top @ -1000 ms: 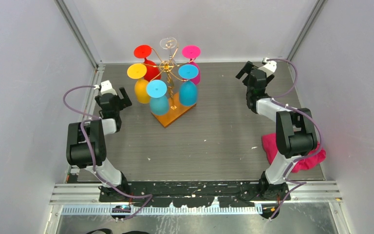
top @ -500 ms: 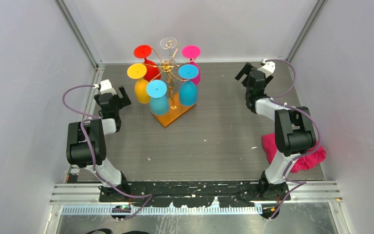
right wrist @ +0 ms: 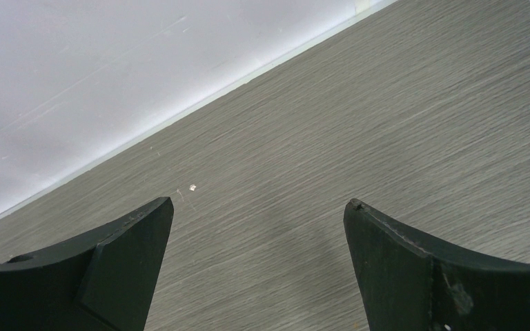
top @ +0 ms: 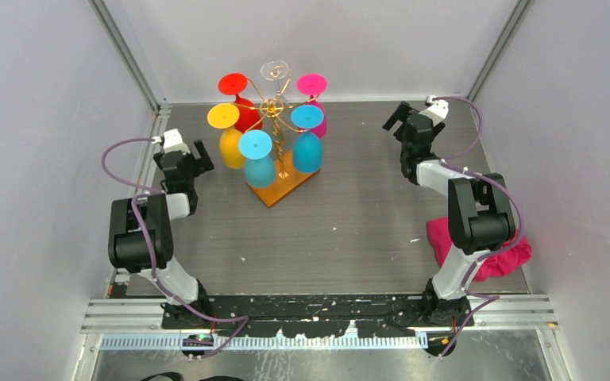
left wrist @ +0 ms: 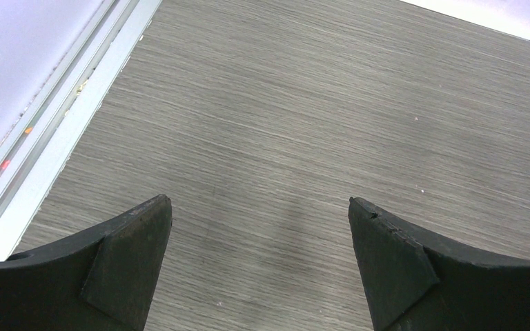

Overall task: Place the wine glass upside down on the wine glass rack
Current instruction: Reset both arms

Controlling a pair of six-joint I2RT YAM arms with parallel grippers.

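Note:
The wine glass rack (top: 273, 109), gold wire on an orange-brown base (top: 275, 193), stands at the back middle of the table. Several wine glasses hang on it upside down, feet up: red (top: 233, 83), yellow (top: 223, 116), light blue (top: 255, 144), teal (top: 307, 117), pink (top: 311, 84) and a clear one (top: 274, 70) at the back. My left gripper (top: 201, 158) is open to the left of the rack, apart from it. In the left wrist view that gripper (left wrist: 260, 203) holds nothing, only bare table between the fingers. My right gripper (top: 395, 115), (right wrist: 259, 203) is open and empty at the back right.
A crumpled pink cloth (top: 484, 250) lies at the right edge beside the right arm's elbow. White walls close the table on three sides, with a metal rail (left wrist: 55, 131) along the left edge. The grey tabletop (top: 349, 222) stretches in front of the rack.
The right gripper has stayed almost still. The left arm, the rack and the glasses have not moved.

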